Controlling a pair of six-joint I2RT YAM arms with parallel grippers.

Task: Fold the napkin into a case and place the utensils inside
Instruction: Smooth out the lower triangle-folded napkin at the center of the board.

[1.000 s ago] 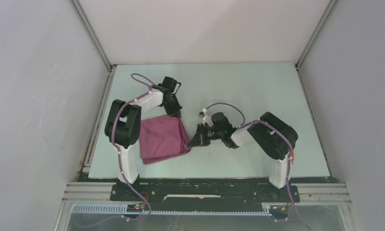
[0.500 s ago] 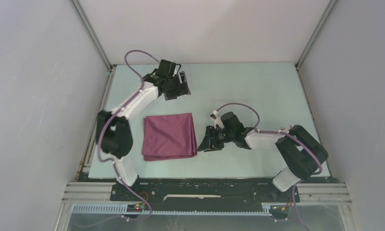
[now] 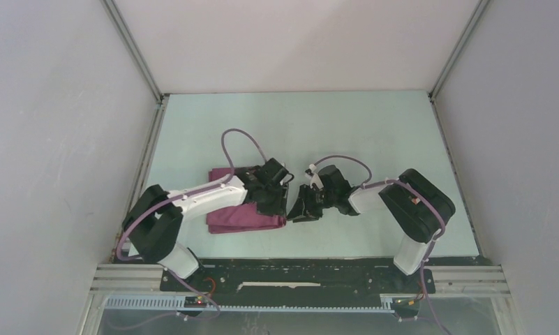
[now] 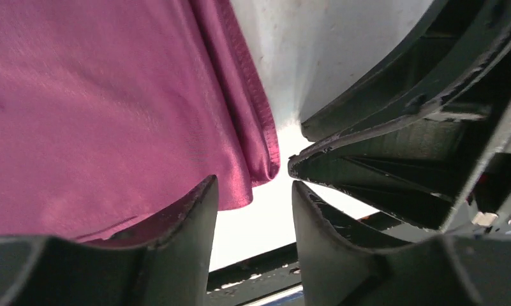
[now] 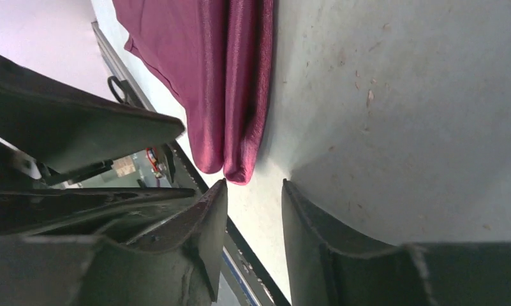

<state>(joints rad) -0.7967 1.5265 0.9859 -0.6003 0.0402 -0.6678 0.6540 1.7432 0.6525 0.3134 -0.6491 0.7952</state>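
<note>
We find the left arm [image 3: 206,195] covering much of the folded napkin [image 3: 243,219]; the left tool [image 3: 281,206] and right tool [image 3: 296,211] both stand spread, empty, by its corner.

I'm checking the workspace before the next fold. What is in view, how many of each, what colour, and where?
napkin: one, maroon, folded flat on the near left of the table, partly hidden by the left arm.
utensils: none visible in any view.
table: one, pale green, filling the enclosure floor.
walls: three, white-grey, at the left, back and right.
base rail: one, black, along the table's near edge.
left arm: one, white and black with a purple cable, reaching across the napkin.
right arm: one, same colours, reaching left.
left hand: one, black, open, at the napkin's near right corner.
right hand: one, black, open, over bare table beside that corner.
</note>
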